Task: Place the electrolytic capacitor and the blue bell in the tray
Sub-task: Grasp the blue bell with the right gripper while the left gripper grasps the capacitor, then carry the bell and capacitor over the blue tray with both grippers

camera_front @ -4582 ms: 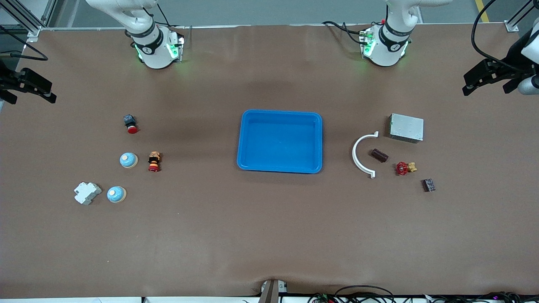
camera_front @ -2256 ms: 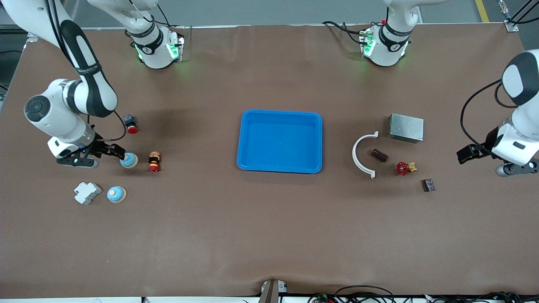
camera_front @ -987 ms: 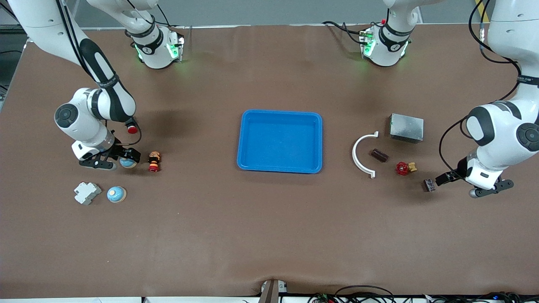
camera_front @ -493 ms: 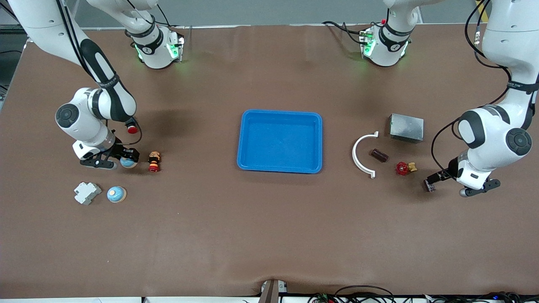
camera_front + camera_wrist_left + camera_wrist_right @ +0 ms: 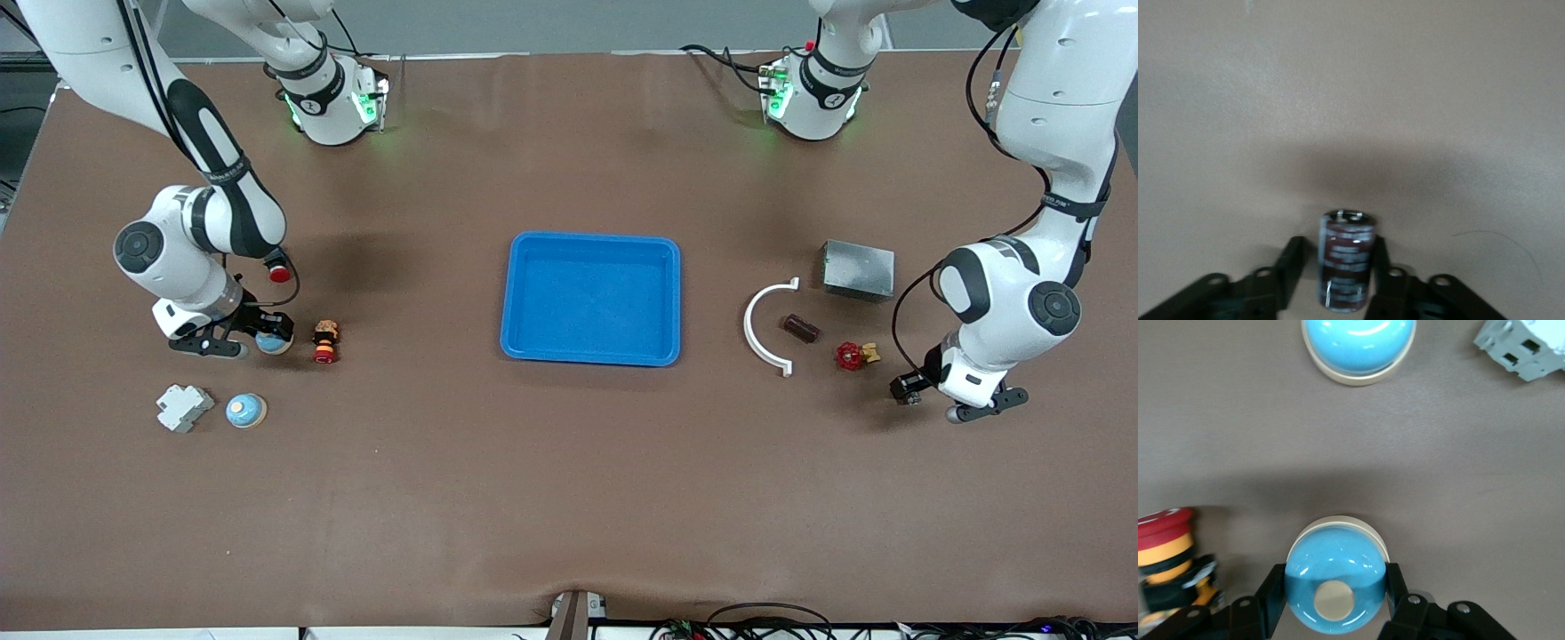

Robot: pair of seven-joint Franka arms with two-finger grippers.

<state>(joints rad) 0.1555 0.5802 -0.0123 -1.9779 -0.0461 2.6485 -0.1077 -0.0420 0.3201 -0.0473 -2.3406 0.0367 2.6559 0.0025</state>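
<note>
The right gripper (image 5: 1335, 603) pinches a blue bell (image 5: 1335, 585) on the worktop (image 5: 444, 462); the left gripper's (image 5: 1336, 280) jaws are closing on the electrolytic capacitor (image 5: 1347, 259). The tray (image 5: 590, 242) lies between, open worktop around it.

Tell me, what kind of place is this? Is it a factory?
More likely a robot lab or test bench. Four robot arms are set around a brown-covered table, with a blue tray in the middle and small parts laid out around it, like a capacitor and a blue bell.
</note>
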